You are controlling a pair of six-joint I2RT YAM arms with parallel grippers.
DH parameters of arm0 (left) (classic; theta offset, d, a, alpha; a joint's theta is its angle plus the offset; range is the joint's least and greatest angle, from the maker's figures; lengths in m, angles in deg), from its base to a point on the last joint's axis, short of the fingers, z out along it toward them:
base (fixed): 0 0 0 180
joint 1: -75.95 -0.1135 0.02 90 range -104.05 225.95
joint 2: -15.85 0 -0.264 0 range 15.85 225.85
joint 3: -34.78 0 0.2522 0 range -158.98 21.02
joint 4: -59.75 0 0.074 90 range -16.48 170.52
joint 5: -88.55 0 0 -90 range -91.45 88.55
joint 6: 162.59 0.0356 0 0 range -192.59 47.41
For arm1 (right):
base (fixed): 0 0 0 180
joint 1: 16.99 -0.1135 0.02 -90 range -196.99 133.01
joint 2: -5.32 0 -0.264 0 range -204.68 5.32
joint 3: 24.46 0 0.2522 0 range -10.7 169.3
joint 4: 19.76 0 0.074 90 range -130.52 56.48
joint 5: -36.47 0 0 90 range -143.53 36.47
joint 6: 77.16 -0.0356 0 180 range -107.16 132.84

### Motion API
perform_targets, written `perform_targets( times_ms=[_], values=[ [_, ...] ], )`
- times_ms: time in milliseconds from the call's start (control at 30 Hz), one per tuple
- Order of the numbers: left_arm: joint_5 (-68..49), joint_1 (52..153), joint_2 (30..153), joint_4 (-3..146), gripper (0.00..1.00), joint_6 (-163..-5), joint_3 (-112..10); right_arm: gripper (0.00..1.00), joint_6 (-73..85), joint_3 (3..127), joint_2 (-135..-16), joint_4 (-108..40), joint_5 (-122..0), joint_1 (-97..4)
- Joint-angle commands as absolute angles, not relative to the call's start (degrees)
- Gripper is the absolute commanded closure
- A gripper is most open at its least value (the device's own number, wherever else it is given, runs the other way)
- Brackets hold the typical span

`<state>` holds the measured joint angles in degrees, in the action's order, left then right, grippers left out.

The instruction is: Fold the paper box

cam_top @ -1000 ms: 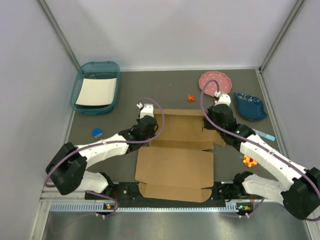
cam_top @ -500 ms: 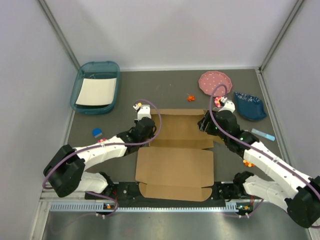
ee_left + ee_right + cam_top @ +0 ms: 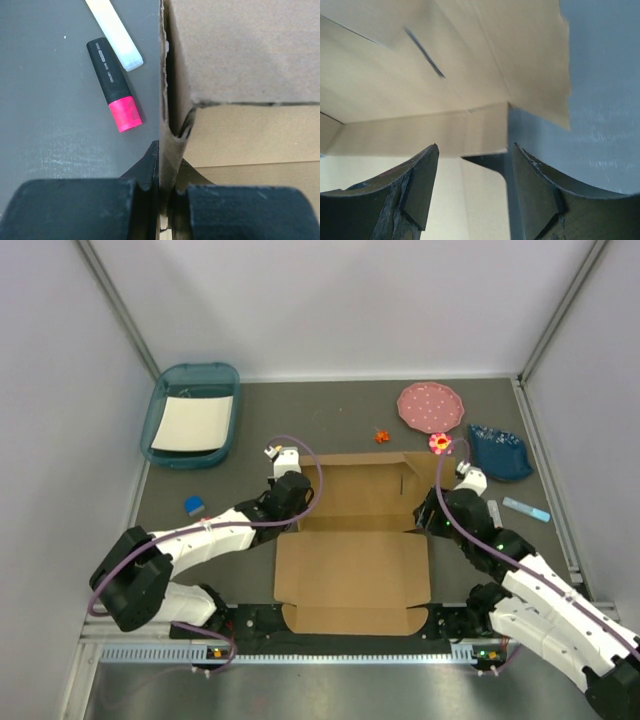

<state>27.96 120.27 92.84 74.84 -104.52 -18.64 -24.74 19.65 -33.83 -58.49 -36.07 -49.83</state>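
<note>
The paper box (image 3: 350, 560) is a brown cardboard sheet lying in the middle of the table, with its far half (image 3: 360, 495) partly raised into walls. My left gripper (image 3: 298, 502) is shut on the box's left side wall. In the left wrist view that thin cardboard edge (image 3: 170, 145) stands upright, pinched between the black fingers (image 3: 150, 175). My right gripper (image 3: 432, 520) hangs open just off the box's right side. The right wrist view shows both fingers (image 3: 420, 185) spread wide, with nothing between them and the right flap (image 3: 485, 135) ahead.
A teal tray (image 3: 160, 410) holding white paper sits at the back left. A pink plate (image 3: 430, 405), a blue dish (image 3: 500, 452), a pink flower (image 3: 440, 443) and a light blue pen (image 3: 527, 508) lie to the right. A pink-and-black highlighter (image 3: 114, 85) and a white marker (image 3: 115, 32) lie beside the box.
My right gripper opened, let go of the box's right side and drew back toward the near right. The left gripper kept its hold on the left wall.
</note>
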Motion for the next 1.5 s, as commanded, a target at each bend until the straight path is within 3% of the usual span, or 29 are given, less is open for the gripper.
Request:
perform_targets(
  times_ms=[0, 467, 700, 867, 1233, 1367, 1467],
  values=[
    [29.1, 120.1, 92.6, 74.6, 1.0, -106.0, -19.5, 0.39, -29.2, 17.1, -34.5, -60.1, -36.1, -49.8],
    [27.6, 120.1, 91.4, 74.0, 1.0, -105.5, -18.3, 0.41, -31.8, 14.2, -46.0, -49.1, -37.4, -49.8],
    [26.9, 120.1, 91.3, 74.0, 1.0, -105.5, -17.6, 0.62, -30.2, 13.9, -46.5, -44.4, -37.4, -49.8],
    [26.1, 120.2, 91.7, 74.0, 1.0, -106.0, -17.6, 0.66, -28.9, 13.7, -46.6, -42.3, -37.6, -50.4],
    [25.1, 120.3, 92.3, 71.9, 1.0, -106.8, -17.5, 0.88, -25.9, 13.5, -52.2, -34.0, -38.0, -58.7],
    [25.4, 120.3, 92.2, 71.9, 1.0, -107.0, -17.0, 0.87, -25.7, 14.4, -56.2, -32.3, -38.1, -61.4],
    [26.0, 120.3, 92.1, 72.0, 1.0, -106.7, -16.6, 0.73, -25.7, 15.7, -55.7, -35.4, -36.2, -62.6]
  ],
)
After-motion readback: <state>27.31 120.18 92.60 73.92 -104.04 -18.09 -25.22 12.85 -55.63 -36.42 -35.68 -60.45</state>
